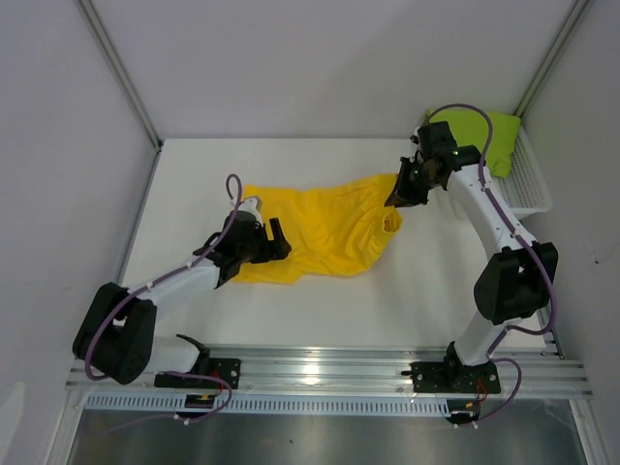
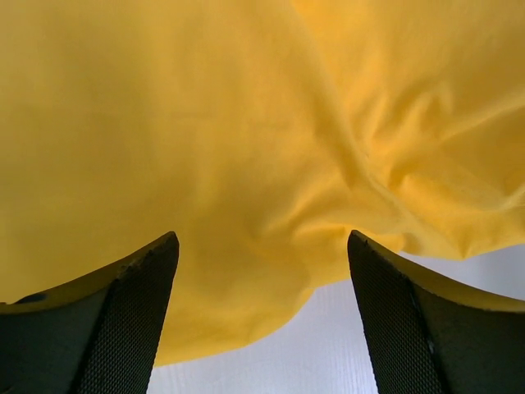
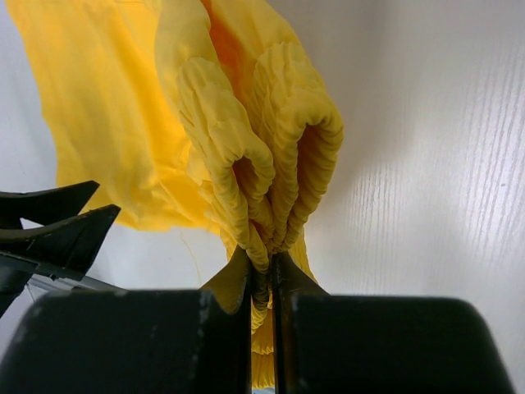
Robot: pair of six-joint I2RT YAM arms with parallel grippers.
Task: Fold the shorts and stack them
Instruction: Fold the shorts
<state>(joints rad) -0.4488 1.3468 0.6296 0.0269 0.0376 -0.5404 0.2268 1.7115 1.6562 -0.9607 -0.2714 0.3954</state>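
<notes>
We see the yellow shorts (image 1: 320, 232) spread across the white table (image 1: 436, 291), well to the left of the white mesh basket (image 1: 535, 186), with their nearest corner drawn up off the surface toward it. The cloth lies mostly flat, with soft creases and one hem edge showing bare table beyond it in the left wrist view. The lime green shorts (image 1: 494, 136) sit bunched inside the basket, at its far end.

The right gripper (image 1: 400, 194) hangs between the basket and the yellow shorts. Its jaws are closed tight on the gathered elastic waistband (image 3: 271, 139), which folds into two ribbed loops just above the pinch in the right wrist view (image 3: 262, 263), the rest of the yellow fabric draping away to one side.

The left gripper (image 1: 276, 240) is on the side of the yellow shorts farthest from the basket, low over their edge. Its jaws stand wide apart (image 2: 262, 235), with the cloth beneath and between the fingers (image 2: 131, 304) but nothing pinched.
</notes>
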